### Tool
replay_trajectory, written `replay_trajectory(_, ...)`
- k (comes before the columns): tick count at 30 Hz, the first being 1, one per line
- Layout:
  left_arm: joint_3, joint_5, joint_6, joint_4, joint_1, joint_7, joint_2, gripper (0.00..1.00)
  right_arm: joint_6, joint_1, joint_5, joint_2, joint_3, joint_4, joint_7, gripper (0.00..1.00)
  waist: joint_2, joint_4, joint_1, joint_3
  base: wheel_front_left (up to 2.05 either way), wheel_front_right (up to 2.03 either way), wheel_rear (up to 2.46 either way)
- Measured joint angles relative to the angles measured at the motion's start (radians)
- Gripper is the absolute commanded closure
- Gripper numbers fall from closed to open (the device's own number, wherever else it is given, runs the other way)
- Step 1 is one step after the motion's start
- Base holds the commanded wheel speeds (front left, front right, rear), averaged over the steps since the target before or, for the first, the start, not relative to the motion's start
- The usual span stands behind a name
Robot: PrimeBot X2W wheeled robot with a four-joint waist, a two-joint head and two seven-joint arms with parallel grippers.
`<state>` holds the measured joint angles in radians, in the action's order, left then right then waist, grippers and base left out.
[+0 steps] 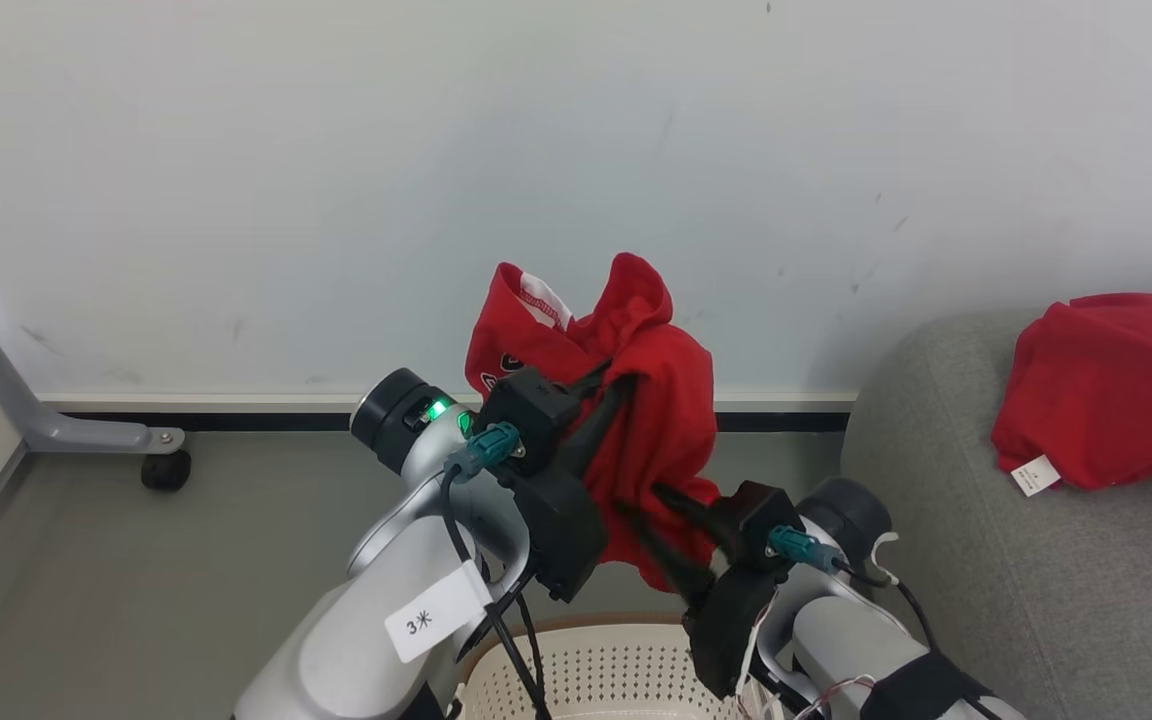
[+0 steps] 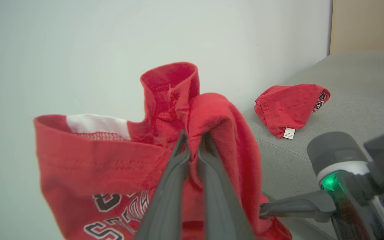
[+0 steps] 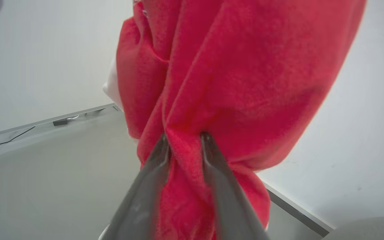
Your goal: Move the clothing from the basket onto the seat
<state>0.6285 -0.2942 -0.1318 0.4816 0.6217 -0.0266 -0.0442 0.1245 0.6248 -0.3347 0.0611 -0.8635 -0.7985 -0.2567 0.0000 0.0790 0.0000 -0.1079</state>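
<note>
A red garment point(image 1: 671, 400) is held aloft at the centre of the head view, above the basket point(image 1: 596, 672) at the bottom edge and clear of it. The left end effector point(image 1: 620, 378) is clamped narrow on a fold near the garment's top. In the left wrist view its fingers are pressed almost together with cloth between them. The right end effector point(image 3: 185, 136) is set lower on the hanging cloth. A bunched fold lies between its fingers and touches both, but whether a firm grip is made cannot be told.

The step in hand is judged to be the handover from the left end effector to the right, ahead of the carry to the sofa seat point(image 1: 936, 570) at the right of the frame. It would be done well if the lower fold were secured before any sideways travel. The left hold should be let go once the right one has closed, and the hem kept above the basket rim and the seat edge. Final release is best made over bare upholstery, beside the second red garment point(image 1: 1106, 390) rather than on it.

Counted: two red garments, one lifted and one lying on the seat; one basket; one sofa seat; two end effectors; one white tag point(image 1: 1034, 476) on the lying garment.
</note>
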Motion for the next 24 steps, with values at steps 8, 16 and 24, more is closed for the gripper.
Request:
replay_trajectory(8,-0.031,-0.023,0.012,-0.044,-0.046,0.025,-0.007,0.99,0.000,0.026,-0.052,0.000,-0.020,-0.005,0.000,1.00,0.0000,-0.010,0.0000,0.005,0.00,0.00,0.00)
replay_trajectory(16,-0.098,-0.055,0.052,-0.060,-0.105,0.032,-0.065,0.00,0.000,0.062,-0.071,0.000,0.039,-0.048,0.000,1.00,0.0000,-0.056,0.0001,0.013,0.00,0.00,0.00)
replay_trajectory(24,-0.132,-0.076,0.081,-0.089,-0.174,0.013,-0.080,0.00,0.000,0.091,-0.081,0.025,0.096,-0.034,0.000,1.00,0.0000,-0.126,0.0000,0.021,0.00,0.00,0.00)
